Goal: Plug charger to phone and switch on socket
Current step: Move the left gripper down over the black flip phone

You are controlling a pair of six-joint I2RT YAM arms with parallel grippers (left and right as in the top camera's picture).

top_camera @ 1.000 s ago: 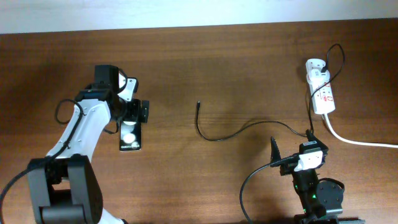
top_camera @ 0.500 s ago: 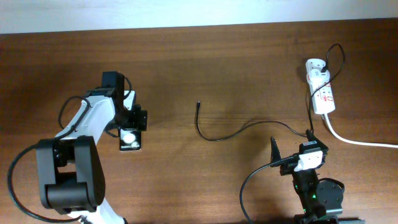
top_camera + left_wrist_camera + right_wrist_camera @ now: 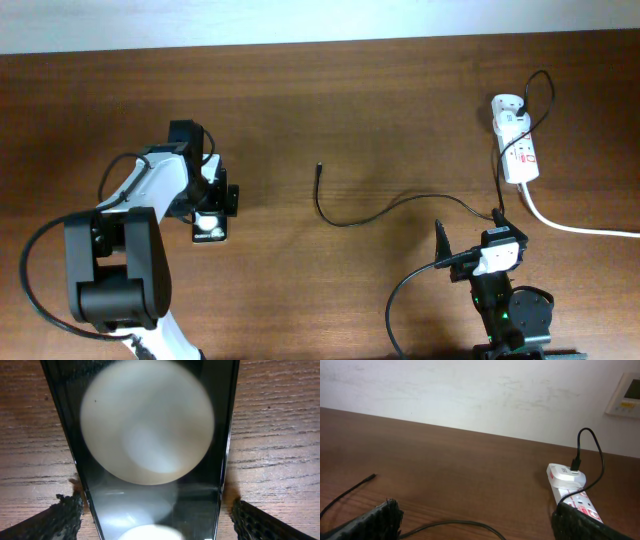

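**Item 1: phone** (image 3: 210,224). Black slab lying flat, glossy face up, on the left part of the counter (image 3: 380,100). Judged rigid, light and slippery on the face, with glass that could crack under a hard squeeze. Best held across the two long edges near the middle, leaving the end port free. The pictures do not show which end has the port.

**Item 2: charger** (image 3: 352,224). Thin black cable looping across mid-counter, well apart from the phone. Its plug tip (image 3: 318,168) lies free and the far end runs to the adapter (image 3: 508,108). Judged limp and very light. Take hold just behind the tip, where it is stiff enough to aim.

**Item 3: socket** (image 3: 518,145). White strip at the far right with red markings and a thick white cord (image 3: 580,228) trailing off. The switch position is too small to read.

**Item 4: left pincer** (image 3: 211,203). The arm is folded forward with the wrist pointing straight down over the phone. The jaws stand wide apart astride its long edges, and the wrist view shows bare wood between each pad and the slab, so nothing is gripped.

**Item 5: right pincer** (image 3: 468,230). The arm is drawn back at the near edge, low and level, facing the socket. The jaws stand wide apart and empty, with the cable passing close by.
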